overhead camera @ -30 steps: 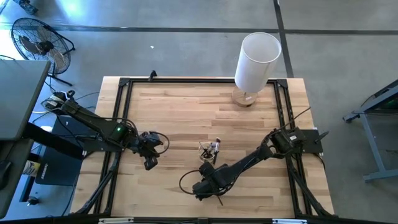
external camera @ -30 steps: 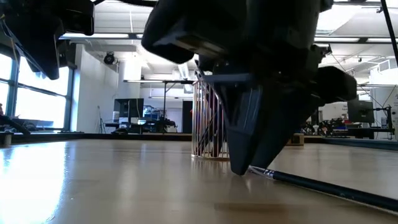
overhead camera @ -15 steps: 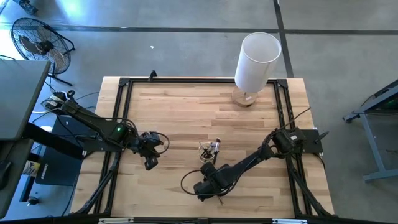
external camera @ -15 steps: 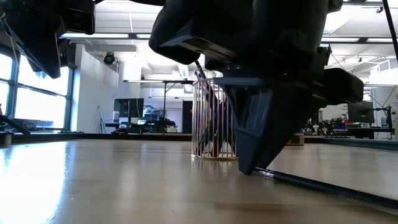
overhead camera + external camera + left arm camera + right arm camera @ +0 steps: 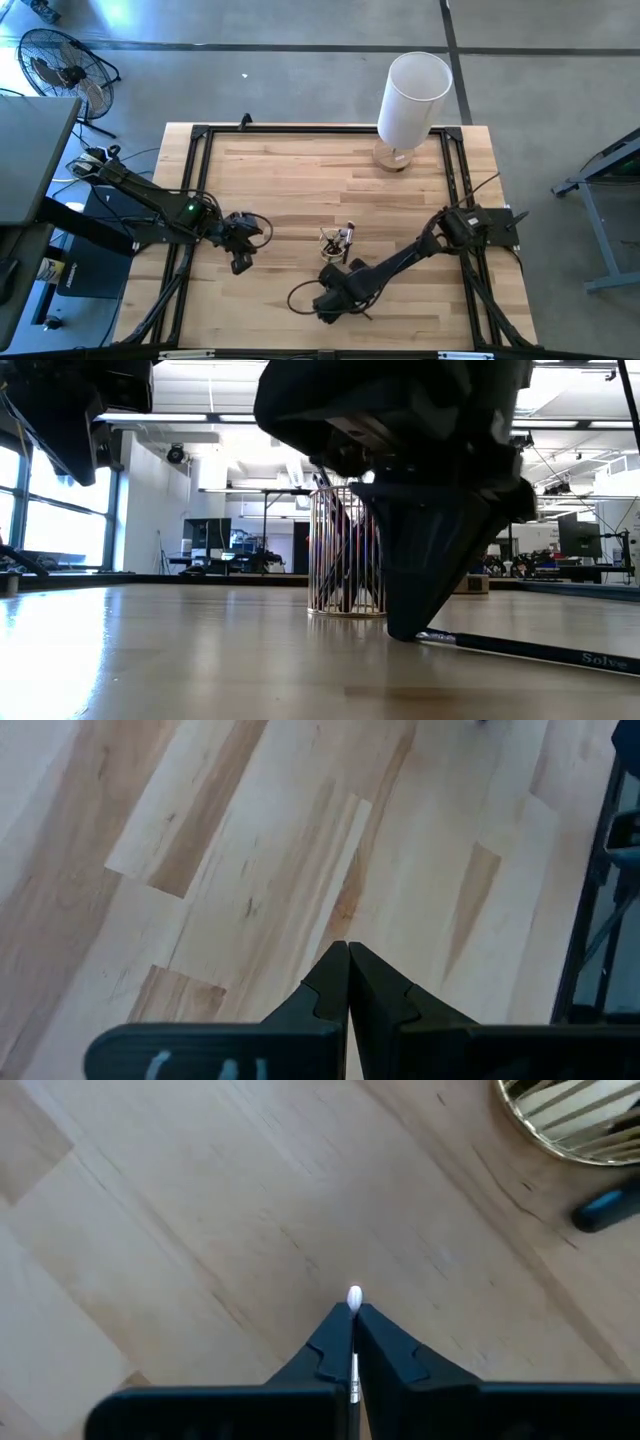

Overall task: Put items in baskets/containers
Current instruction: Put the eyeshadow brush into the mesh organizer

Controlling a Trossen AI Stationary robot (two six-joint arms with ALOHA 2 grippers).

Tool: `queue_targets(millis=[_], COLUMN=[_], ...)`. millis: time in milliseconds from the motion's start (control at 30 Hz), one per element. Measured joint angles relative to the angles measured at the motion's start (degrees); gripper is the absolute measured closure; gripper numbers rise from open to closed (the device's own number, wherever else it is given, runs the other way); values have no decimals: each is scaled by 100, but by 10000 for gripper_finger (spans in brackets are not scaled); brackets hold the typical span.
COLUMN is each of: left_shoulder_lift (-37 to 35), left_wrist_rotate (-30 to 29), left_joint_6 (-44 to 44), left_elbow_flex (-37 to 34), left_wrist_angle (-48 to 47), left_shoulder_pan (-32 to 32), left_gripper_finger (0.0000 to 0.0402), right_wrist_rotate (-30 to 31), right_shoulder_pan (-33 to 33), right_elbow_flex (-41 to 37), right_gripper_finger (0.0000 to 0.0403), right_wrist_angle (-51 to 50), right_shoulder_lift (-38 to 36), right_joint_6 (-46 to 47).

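Note:
A small gold wire cup (image 5: 335, 243) (image 5: 346, 550) stands upright near the table's middle with several brushes leaning inside it. My right gripper (image 5: 323, 308) (image 5: 354, 1310) is low over the table, just near of the cup, shut on a thin brush (image 5: 530, 651). That brush has a dark handle and lies along the wood. My left gripper (image 5: 240, 264) (image 5: 348, 948) hovers shut over bare wood at the table's left and holds nothing. My right gripper pinches the brush between its two fingertips near one end; a small white tip (image 5: 354, 1294) pokes out just past them. The fingers point steeply down from above. The dark handle (image 5: 560, 654) stretches away from the fingertips and lies on the table.
A tall white cylinder on a wooden base (image 5: 412, 98) stands near the far edge. A black frame rail (image 5: 455, 180) borders the tabletop. One dark rounded end (image 5: 605, 1210) lies on the wood beside the cup (image 5: 570, 1120). Bare wood spreads between the two grippers.
My right gripper has shifted slightly toward the table's right, staying low. The brush's free end has swung across the wood while the end at the fingertips stayed put; its printed side now faces the low camera.

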Motion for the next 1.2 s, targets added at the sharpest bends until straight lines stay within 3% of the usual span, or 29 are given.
queue_targets(millis=[167,367,533,667,800,933,1033,1100,1200], left_shoulder_lift=[0,0,0,0,0,0,0,0,0], left_wrist_rotate=[172,174,176,157,76,-263,-617,-822,-999], left_joint_6=[157,164,163,163,163,17,-433,-718,-1047], left_elbow_flex=[0,0,0,0,0,0,0,0,0], left_wrist_angle=[-4,-8,-6,-4,-2,1,1,2,1], left_shoulder_pan=[-2,-2,0,0,2,2,4,7,7], left_gripper_finger=[401,401,401,401,401,401,401,401,401], right_wrist_rotate=[924,1612,3116,4039,4309,4414,4385,3950,2777], right_shoulder_pan=[282,512,744,878,855,744,526,254,-336], right_elbow_flex=[-40,-16,-40,-669,-1931,-3637,-4952,-5837,-6935], right_gripper_finger=[401,402,402,402,403,403,403,403,403], right_wrist_angle=[2,-3,-169,-206,387,2133,4361,6185,9166], right_shoulder_lift=[-251,-604,-899,-1465,-2655,-4004,-4987,-5470,-5814], right_joint_6=[385,416,416,477,156,-1058,-2627,-3904,-5733])
